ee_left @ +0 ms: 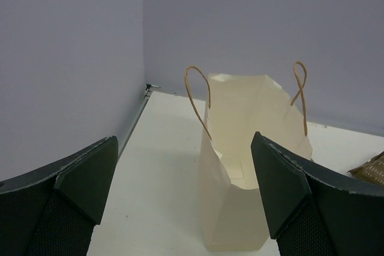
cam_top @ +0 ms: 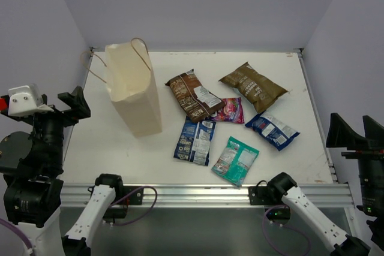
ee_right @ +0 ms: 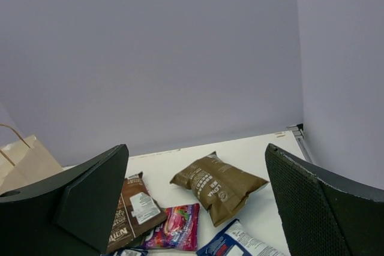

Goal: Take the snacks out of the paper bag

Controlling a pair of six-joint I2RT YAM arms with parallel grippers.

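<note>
White table (cam_top: 120, 154) enclosed by pale lilac walls (cam_top: 210, 4) forms the work area.

**Location of parts**
- At far left, the paper bag (cam_top: 133, 91) stands upright, mouth open, string handles (ee_left: 198, 97) raised. The left wrist view looks into the mouth; no packet shows inside.
- All 6 snacks lie flat on the table, right of the bag and apart from it.
- The dark brown packet (cam_top: 193, 95) lies closest to the bag, touching the magenta packet (cam_top: 231, 111).
- The olive-brown packet (cam_top: 253, 86) lies at far right.
- The 2 blue-and-white packets (cam_top: 195, 141) (cam_top: 273, 130) lie nearer.
- The teal packet (cam_top: 235, 160) lies nearest the front edge.

**Grippers**
- The left gripper (cam_top: 75, 107) sits at the table's left edge, facing the bag, fingers spread wide, holding nothing.
- The right gripper (cam_top: 355, 131) sits beyond the right edge, fingers spread wide, holding nothing.

**Handling (judgement)**
- Packets: light, crinkly, probably slippery, contents crushable. Pinch at a crimped end seam, not across the puffed middle.
- Bag: thin, light, easily tipped or creased. Steady it at the rim.
- Task appears incomplete.
</note>
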